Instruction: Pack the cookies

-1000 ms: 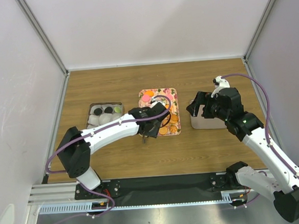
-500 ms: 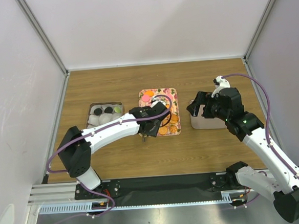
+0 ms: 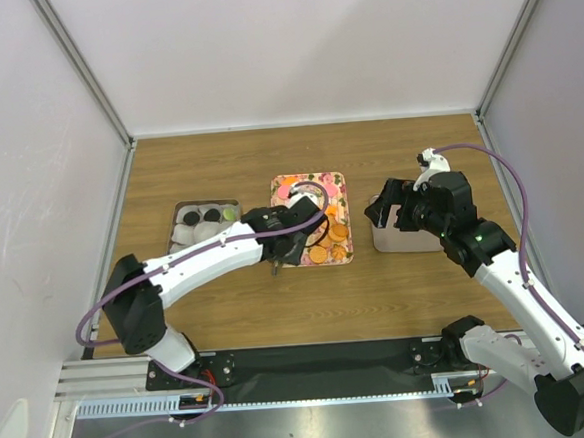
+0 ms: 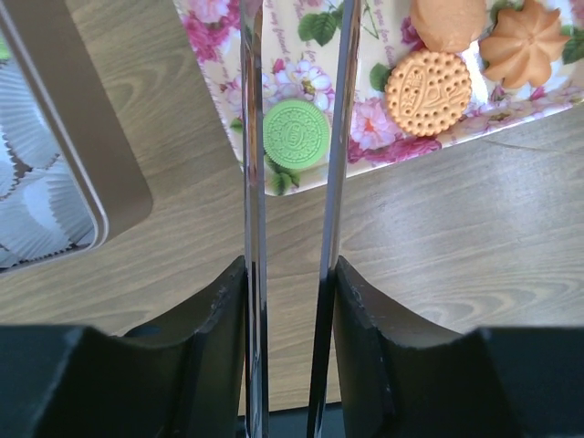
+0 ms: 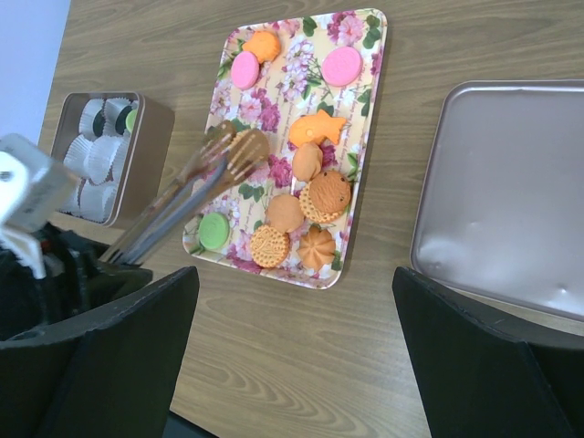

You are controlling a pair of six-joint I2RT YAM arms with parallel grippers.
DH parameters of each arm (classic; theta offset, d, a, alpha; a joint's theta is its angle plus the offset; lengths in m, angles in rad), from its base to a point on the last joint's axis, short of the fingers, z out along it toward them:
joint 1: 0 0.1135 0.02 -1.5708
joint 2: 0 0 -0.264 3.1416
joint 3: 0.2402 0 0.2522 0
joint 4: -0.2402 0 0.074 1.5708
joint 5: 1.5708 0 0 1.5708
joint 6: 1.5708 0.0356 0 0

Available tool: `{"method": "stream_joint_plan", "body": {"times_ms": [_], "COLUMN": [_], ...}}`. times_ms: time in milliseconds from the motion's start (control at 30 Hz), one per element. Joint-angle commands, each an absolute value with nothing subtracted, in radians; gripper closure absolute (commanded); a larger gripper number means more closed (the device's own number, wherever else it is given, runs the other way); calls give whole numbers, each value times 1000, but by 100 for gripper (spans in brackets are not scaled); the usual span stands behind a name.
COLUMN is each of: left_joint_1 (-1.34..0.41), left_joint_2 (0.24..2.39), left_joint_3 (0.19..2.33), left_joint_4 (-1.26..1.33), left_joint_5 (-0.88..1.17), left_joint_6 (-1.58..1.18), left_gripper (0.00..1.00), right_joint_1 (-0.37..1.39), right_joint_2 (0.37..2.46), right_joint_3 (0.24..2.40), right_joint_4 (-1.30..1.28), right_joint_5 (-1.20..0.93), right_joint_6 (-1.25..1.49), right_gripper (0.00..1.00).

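A wooden table (image 3: 397, 282) sits inside white walls (image 3: 290, 49). At its centre we see the floral tray (image 3: 339, 182) with the cookies (image 5: 285, 212) spread over it in orange and pink, plus one green cookie (image 4: 297, 133) by the near-left corner. The left gripper (image 4: 290, 283) is clamped on metal tongs (image 4: 253, 182), whose arms run either side of that green cookie. Since a second ago its arm has swung slightly leftward. The right gripper (image 3: 400, 211) hangs unmoved over the grey lid (image 5: 511, 201), its jaws wide apart and empty.
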State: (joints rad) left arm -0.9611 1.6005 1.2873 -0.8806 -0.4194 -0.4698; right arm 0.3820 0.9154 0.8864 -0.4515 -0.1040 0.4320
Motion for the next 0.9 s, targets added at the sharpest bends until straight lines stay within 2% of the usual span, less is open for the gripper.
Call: {"method": "stream_joint_plan", "body": {"times_ms": [0,400,600,867], "left_joint_1": [-954,-875,-740,-476], "left_joint_2": [1513,1301,1142,1023], "left_joint_3": [1322,1243,1138,1010], "left_joint_4": [-890,-995,-1031,-1011], "left_joint_5": [-465,-529,-519,-459], "left_joint_6": [-479,-552,-554,-480], "left_gripper": [58,58,57,57], "right_joint_1": [377,379,382,403], "right_joint_2": [902,922,937,962], "right_joint_3": [894,893,890,885], "right_joint_4": [-428,-407,-388,-368], "right_joint_5": [-114,-143,-167,-183], "right_joint_6": [422,434,440,451], "right_gripper": [5,5,5,5]}}
